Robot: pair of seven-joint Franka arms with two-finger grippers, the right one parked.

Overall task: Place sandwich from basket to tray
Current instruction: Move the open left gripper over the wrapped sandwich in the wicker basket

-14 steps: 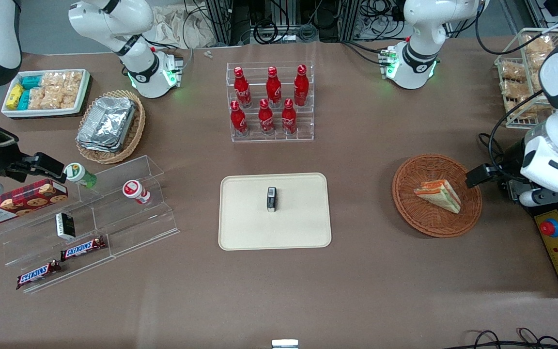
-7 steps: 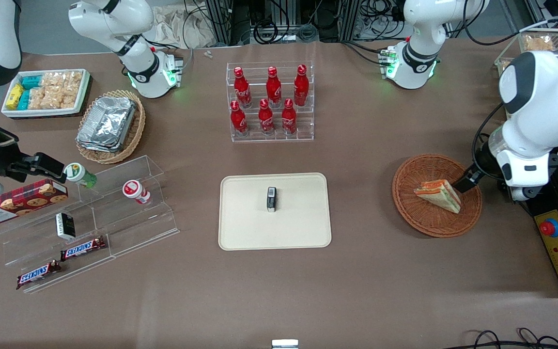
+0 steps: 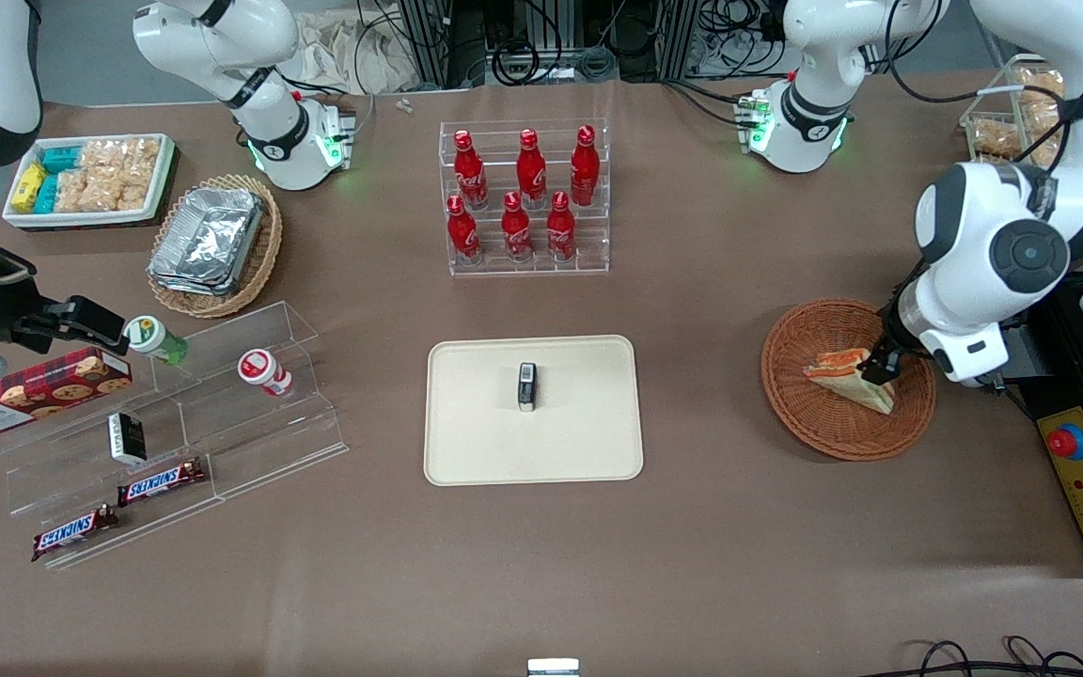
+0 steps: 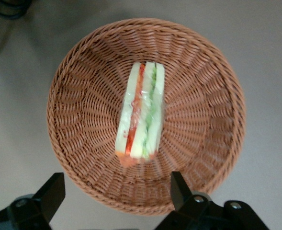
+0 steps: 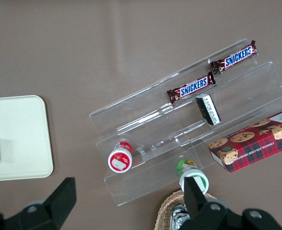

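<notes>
The sandwich (image 3: 844,374) (image 4: 141,115), a wedge of white bread with red and green filling, lies in the round reddish-brown wicker basket (image 3: 786,376) (image 4: 83,72) toward the working arm's end of the table. My left gripper (image 3: 878,367) (image 4: 117,194) hangs open well above the basket, over the sandwich's end nearest the arm. Its black fingers (image 4: 180,188) stand wide apart with nothing between them. The cream tray (image 3: 466,432) lies at the table's middle, with a small black packet (image 3: 527,386) on it.
A clear rack of several red bottles (image 3: 527,197) stands farther from the front camera than the tray. A control box with a red button (image 3: 1066,442) sits beside the basket. A clear stepped shelf with snacks (image 3: 175,423) lies toward the parked arm's end.
The left arm has swung in from the table's end. Its gripper has moved from beside the basket's rim to above the sandwich. The sandwich has not moved.
</notes>
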